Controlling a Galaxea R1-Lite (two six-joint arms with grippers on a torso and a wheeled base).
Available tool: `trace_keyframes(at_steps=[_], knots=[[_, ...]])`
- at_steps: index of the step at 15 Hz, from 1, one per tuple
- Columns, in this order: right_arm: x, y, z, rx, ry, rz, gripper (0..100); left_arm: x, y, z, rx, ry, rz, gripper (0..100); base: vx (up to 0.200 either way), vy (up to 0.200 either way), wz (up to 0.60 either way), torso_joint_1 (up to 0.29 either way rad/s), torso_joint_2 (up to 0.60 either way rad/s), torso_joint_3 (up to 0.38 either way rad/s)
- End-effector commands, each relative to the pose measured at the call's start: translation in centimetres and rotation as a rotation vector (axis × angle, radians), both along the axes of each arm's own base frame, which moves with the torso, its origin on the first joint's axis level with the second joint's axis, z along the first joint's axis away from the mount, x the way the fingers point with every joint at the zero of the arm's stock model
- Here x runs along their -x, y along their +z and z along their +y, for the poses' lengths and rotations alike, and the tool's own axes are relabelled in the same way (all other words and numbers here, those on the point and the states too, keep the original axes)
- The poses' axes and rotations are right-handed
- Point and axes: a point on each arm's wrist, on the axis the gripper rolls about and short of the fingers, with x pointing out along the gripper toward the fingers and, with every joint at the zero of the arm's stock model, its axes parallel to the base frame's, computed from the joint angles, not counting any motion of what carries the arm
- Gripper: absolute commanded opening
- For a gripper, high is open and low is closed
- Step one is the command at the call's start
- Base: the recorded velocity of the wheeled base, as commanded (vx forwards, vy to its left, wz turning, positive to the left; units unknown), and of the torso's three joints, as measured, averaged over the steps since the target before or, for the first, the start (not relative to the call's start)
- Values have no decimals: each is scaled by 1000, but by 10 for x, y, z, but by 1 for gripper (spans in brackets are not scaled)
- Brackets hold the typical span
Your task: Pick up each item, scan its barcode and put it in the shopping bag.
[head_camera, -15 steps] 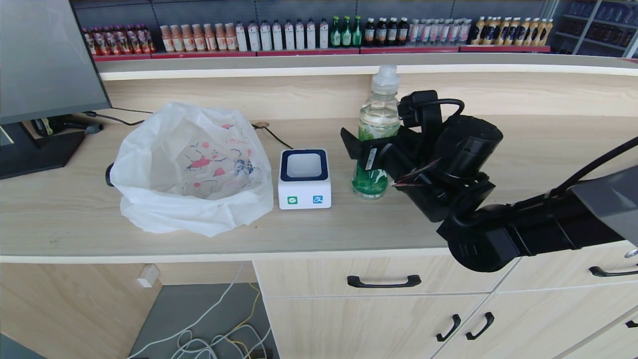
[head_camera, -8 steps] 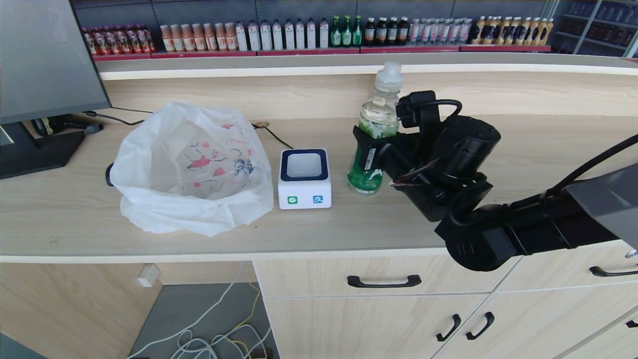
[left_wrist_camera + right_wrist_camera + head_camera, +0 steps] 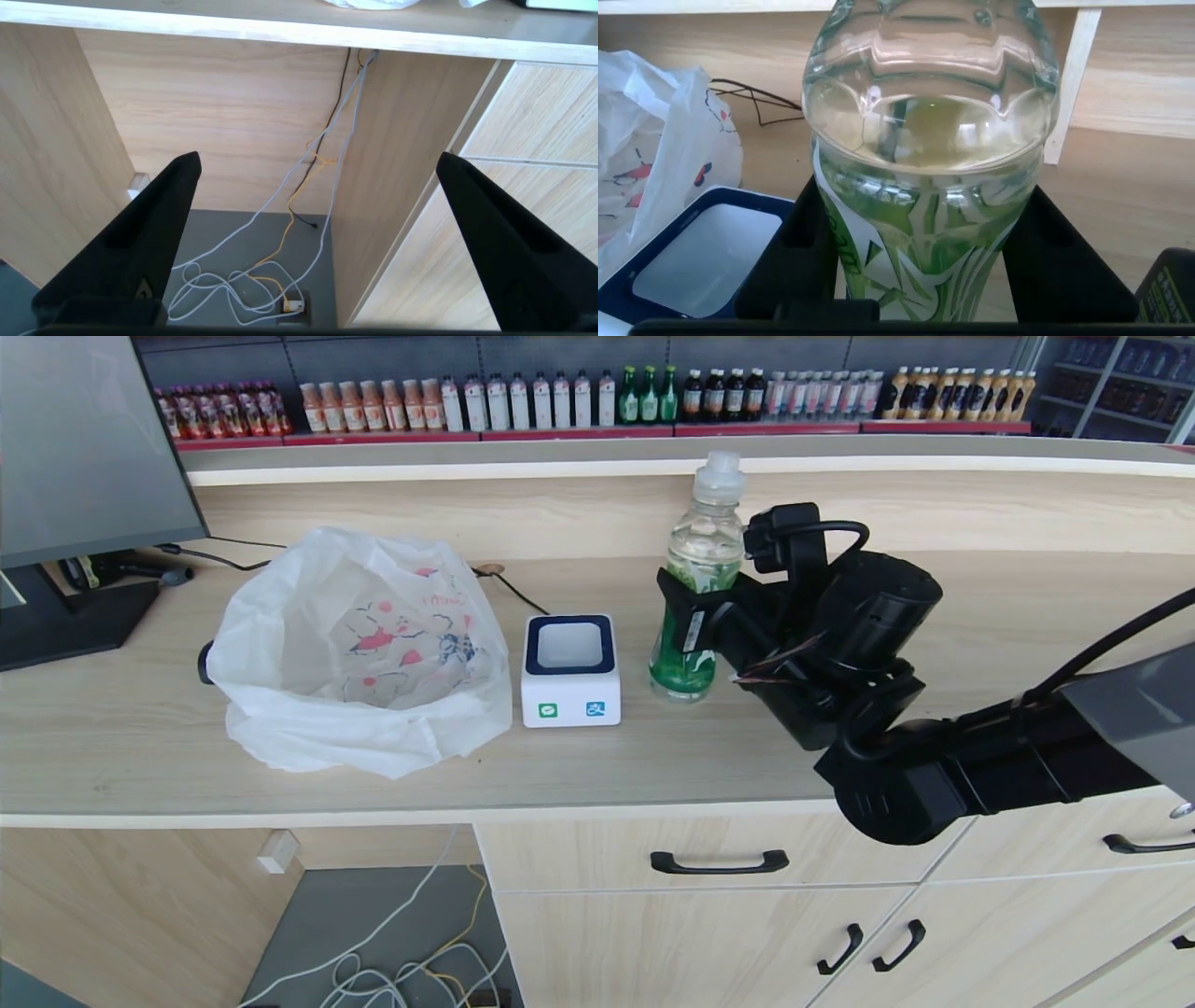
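Note:
A clear bottle with a green label (image 3: 693, 607) (image 3: 924, 177) is upright, its base at the counter just right of the white scanner box (image 3: 570, 668) (image 3: 701, 252). My right gripper (image 3: 695, 607) (image 3: 924, 271) is shut on the bottle's middle. Whether the base touches the counter is unclear. The white plastic shopping bag (image 3: 355, 653) (image 3: 654, 159) lies open to the left of the scanner. My left gripper (image 3: 322, 243) hangs open higher than the counter's edge, over a floor with cables, holding nothing.
A monitor on a black stand (image 3: 65, 513) sits at the counter's far left. A raised wooden ledge (image 3: 653, 476) runs behind the counter, with shelves of bottles (image 3: 597, 397) beyond. Drawers with black handles (image 3: 719, 863) are below. A dark cable (image 3: 509, 586) runs to the scanner.
My right gripper closed onto the bottle and shifted it a little left, toward the scanner. The bag and scanner stayed put.

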Motion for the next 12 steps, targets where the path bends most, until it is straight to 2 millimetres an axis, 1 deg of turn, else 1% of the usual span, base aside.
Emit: trace_keyframes(at_steps=[1, 5, 8, 10, 12], knots=[[3, 5, -2, -6, 0, -12, 0, 0, 0, 0, 0, -1, 0, 100, 0, 0, 0, 0, 0, 0], [9, 9, -1, -2, 6, -31, 0, 0, 0, 0, 2, 1, 0, 100, 0, 0, 0, 0, 0, 0], [15, 21, -5, -16, 16, -55, 0, 0, 0, 0, 0, 1, 0, 100, 0, 0, 0, 0, 0, 0], [22, 25, -10, -20, 18, -62, 0, 0, 0, 0, 0, -1, 0, 100, 0, 0, 0, 0, 0, 0], [34, 29, -17, -19, 21, -61, 0, 0, 0, 0, 0, 1, 0, 100, 0, 0, 0, 0, 0, 0]])
